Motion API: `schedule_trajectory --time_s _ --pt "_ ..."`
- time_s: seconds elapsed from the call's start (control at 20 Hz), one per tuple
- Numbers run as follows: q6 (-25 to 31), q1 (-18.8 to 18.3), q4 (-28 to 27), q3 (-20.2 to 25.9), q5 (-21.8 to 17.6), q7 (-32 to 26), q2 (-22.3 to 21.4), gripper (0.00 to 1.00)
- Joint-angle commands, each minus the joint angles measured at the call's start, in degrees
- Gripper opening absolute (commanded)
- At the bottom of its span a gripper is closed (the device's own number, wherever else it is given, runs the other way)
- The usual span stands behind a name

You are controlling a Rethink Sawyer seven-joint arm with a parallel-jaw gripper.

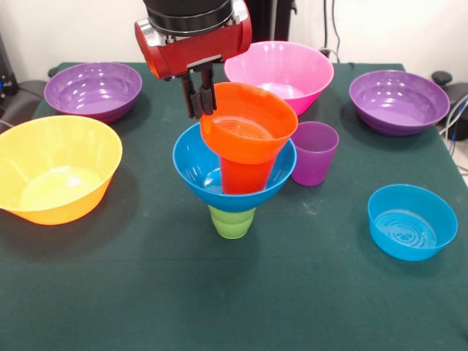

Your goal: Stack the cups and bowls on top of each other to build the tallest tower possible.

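The tower stands mid-table: an upturned green cup (232, 221) at the bottom, the medium blue bowl (194, 164) on it, a red cup (245, 177) standing in that bowl, and the small orange bowl (252, 121) on top, tilted. My gripper (200, 99) comes down from above at the orange bowl's left rim, and its dark fingers (191, 95) are shut on that rim. A purple cup (314, 152) stands upright just right of the tower.
A large yellow-orange bowl (55, 168) sits at the left and a small blue bowl (412, 221) at the right front. The pink bowl (281, 69) is behind the tower. Purple bowls sit at the far left (93, 89) and far right (398, 99).
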Motion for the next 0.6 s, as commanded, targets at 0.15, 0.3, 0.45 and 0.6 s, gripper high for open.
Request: schedule_trajectory --time_s 0.15,0.3,0.45,0.6 --pt "1.6 -0.2 5.0 2.5 0.2 -2.7 2.5 0.00" --pt "1.4 -0.2 5.1 2.5 0.0 -2.8 2.6 0.00" --pt "0.8 -0.2 5.1 2.4 -0.2 -2.8 2.6 0.00" --pt "0.3 -0.1 5.0 2.3 -0.5 -2.8 2.7 0.00"
